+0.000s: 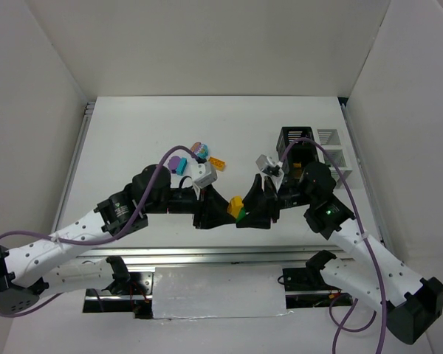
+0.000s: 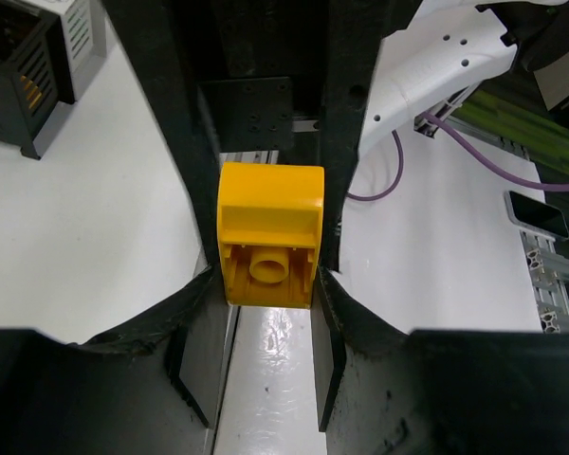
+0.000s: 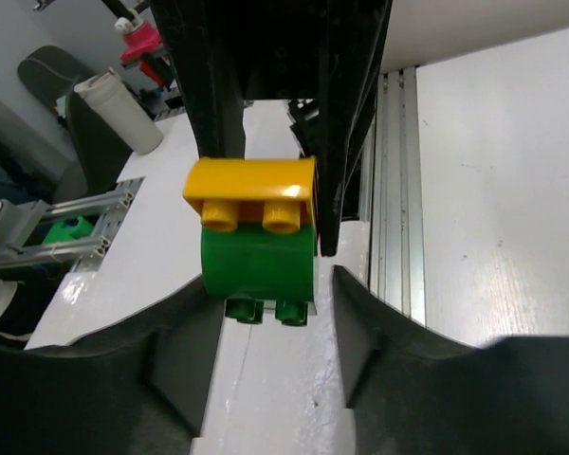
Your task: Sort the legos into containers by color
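A yellow brick (image 1: 235,202) stacked on a green brick (image 1: 241,214) hangs between my two grippers, which meet tip to tip near the table's front middle. My left gripper (image 1: 223,210) is shut on the yellow brick (image 2: 270,232), as the left wrist view (image 2: 268,280) shows. My right gripper (image 1: 252,210) is part open around the green brick (image 3: 258,265), as the right wrist view (image 3: 268,284) shows, with the yellow brick (image 3: 251,188) above it. Loose legos lie behind: purple (image 1: 176,161), teal (image 1: 183,167), a purple-pink stack (image 1: 199,151), yellow-orange (image 1: 218,163). The black bin (image 1: 289,137) and white bins (image 1: 328,136) stand at the right.
The black bin (image 2: 19,85) shows something orange inside, with a white bin (image 2: 76,28) beside it. A second white bin (image 1: 334,157) sits nearer. Purple cables loop over both arms. The table's metal front rail (image 1: 221,254) runs just below the grippers.
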Controlling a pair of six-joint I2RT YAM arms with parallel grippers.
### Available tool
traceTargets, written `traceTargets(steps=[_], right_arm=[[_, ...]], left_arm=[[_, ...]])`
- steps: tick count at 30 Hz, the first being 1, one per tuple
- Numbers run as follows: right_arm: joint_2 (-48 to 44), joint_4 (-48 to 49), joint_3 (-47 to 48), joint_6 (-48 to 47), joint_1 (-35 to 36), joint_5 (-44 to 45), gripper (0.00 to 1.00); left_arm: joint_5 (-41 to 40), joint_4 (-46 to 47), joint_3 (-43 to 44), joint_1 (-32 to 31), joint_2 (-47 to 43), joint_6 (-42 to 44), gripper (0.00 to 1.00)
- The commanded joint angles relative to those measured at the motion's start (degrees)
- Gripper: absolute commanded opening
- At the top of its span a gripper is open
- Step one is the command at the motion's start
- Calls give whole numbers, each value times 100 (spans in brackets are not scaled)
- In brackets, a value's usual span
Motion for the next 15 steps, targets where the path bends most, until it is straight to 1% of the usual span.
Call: traceTargets(steps=[1, 2, 6, 9, 10, 11, 12, 13, 15], right_arm=[[-88, 489, 55, 176, 34, -74, 58], [-88, 445, 81, 176, 34, -56, 65], [-211, 173, 169, -8, 34, 163, 68], [-229, -47, 222, -157, 34, 269, 54], [-212, -126, 248, -219, 34, 260, 43], [-194, -248, 275, -280, 34, 269, 31], [-159, -293, 284, -342, 34, 304, 28], [-141, -354, 284, -377, 34, 330, 28], [-115, -451, 275, -474, 25, 383, 33]], left_arm=[[311, 321, 133, 11, 95, -11, 0], [337, 330, 133, 11, 104, -3, 0], [337, 321, 141, 28, 165, -3, 0], [355, 312, 133, 46, 192, 15, 0], [355, 304, 133, 55, 192, 15, 0], [338, 295, 141, 64, 183, 15, 0], [329, 295, 133, 72, 174, 15, 0], [337, 303, 133, 81, 148, 15, 0], [372, 286, 133, 107, 113, 41, 0]])
